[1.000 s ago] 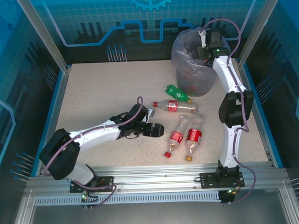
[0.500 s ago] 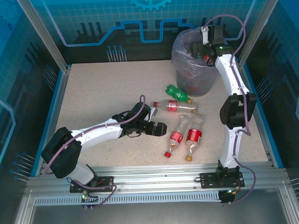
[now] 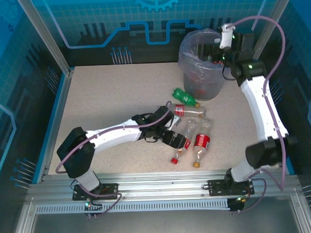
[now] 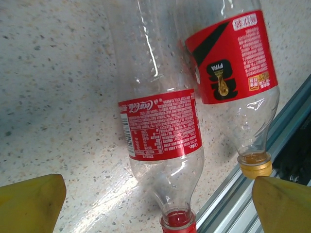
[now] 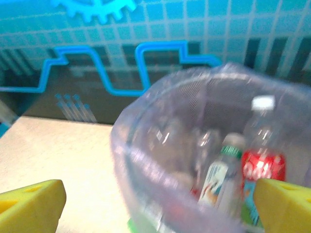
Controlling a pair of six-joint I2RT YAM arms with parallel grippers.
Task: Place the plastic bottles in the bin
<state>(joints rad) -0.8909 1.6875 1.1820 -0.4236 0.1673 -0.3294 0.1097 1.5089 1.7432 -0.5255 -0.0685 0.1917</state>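
Your step in hand looks to be the pick of the red-capped bottle [image 4: 160,126], which lies flat on the worktop [image 3: 104,98] a little right of its middle, towards the near side, cap pointing at the near edge rail [image 4: 252,160]. Your left gripper [image 4: 156,203] hangs over it with the fingers [image 4: 29,204] wide apart and nothing held. In the left wrist view the bottle's neck and shoulder sit between the two yellow tips, somewhat nearer the right-hand one than the left-hand one.

To do this well, come down on the shoulder or the label band rather than the tapering neck, where the pads would likely slide off. Close gently, since thin empty plastic will probably buckle and squirt out if squeezed hard. The yellow-capped bottle [image 4: 228,58] lies just beside it, the two bodies touching or nearly so, so keep the right-hand finger in the gap at the neck end, where they spread apart, or you may nudge or trap both. How high the tips are above the worktop is hard to judge from here, so ease down.

The bin [image 3: 184,54] stands at the far right corner, well apart from this pick. Your right gripper [image 5: 156,208] is above its rim, fingers spread and empty, with several bottles visible inside through a blurred view. A green bottle [image 3: 184,96] and another red-labelled bottle [image 3: 183,111] lie between the bin and your target.
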